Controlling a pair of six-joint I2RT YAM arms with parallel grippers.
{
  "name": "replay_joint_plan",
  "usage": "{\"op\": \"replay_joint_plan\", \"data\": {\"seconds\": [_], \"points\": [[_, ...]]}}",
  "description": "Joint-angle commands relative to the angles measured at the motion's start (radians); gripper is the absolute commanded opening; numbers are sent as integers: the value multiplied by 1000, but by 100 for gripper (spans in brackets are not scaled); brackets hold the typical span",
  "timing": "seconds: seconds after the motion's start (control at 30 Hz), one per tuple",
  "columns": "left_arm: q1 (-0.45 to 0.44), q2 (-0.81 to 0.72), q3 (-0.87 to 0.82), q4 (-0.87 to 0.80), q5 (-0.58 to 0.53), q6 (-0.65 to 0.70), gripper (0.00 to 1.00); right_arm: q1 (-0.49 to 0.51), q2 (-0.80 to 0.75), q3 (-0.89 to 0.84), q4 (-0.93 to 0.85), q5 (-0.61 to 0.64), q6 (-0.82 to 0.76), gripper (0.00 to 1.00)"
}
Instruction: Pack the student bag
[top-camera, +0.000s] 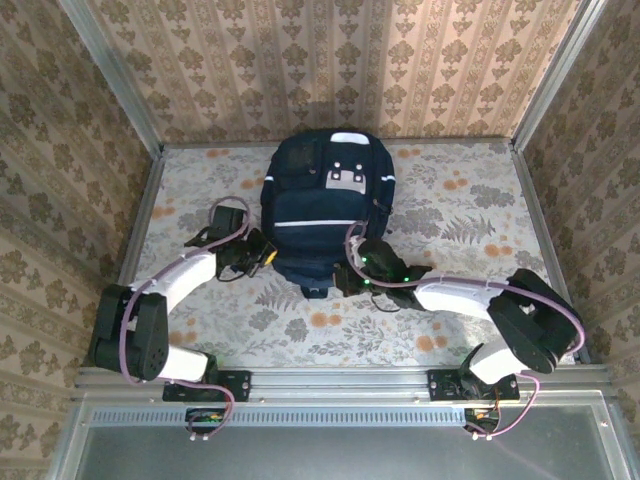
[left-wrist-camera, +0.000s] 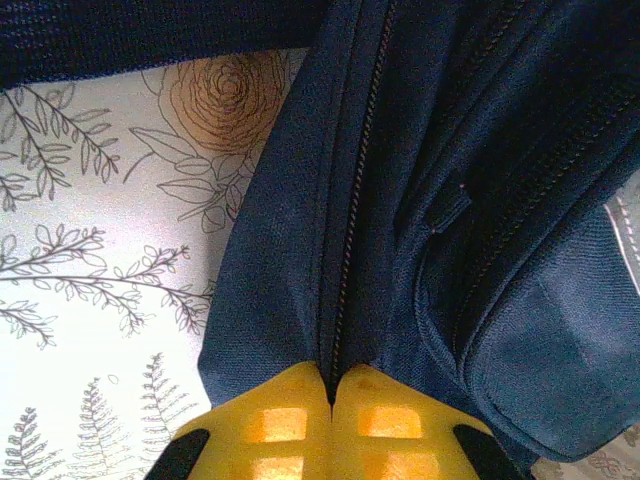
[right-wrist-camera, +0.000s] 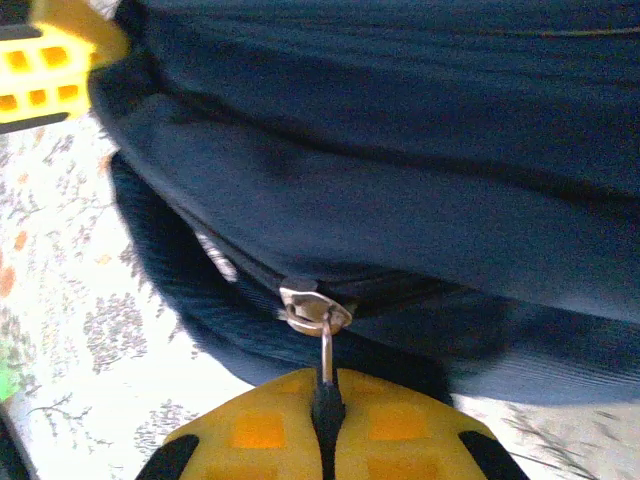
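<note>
While the large navy fabric student bag (top-camera: 325, 195) lies at the floral table's (top-camera: 450, 320) far edge, left gripper (left-wrist-camera: 331, 390) pinches its seam fabric and right gripper (right-wrist-camera: 322, 405) clamps the metal zipper pull (right-wrist-camera: 324, 345).

Left tool (left-wrist-camera: 332, 388) fingers pressed together, pinching bag (left-wrist-camera: 520, 200) fabric where the zip (left-wrist-camera: 362, 160) ends. Floral worktop (left-wrist-camera: 90, 230) at left.

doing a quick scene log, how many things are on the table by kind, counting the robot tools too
backpack: 1
tools: 2 (left tool, right tool, both shut on the backpack)
total: 3
</note>
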Motion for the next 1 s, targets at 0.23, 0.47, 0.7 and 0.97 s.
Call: {"op": "replay_joint_plan", "data": {"seconds": [0.23, 0.47, 0.7, 0.97], "points": [[90, -32, 5, -57, -64, 82, 0, -112, -88, -86, 18, -32, -13, 0], [105, -109, 54, -139, -19, 56, 37, 62, 97, 97, 121, -174, 0, 0], [91, -253, 30, -269, 0, -51, 53, 130, 268, 240, 176, -172, 69, 0], [60, -202, -18, -227, 3, -129, 57, 174, 327, 324, 173, -142, 71, 0]]}}
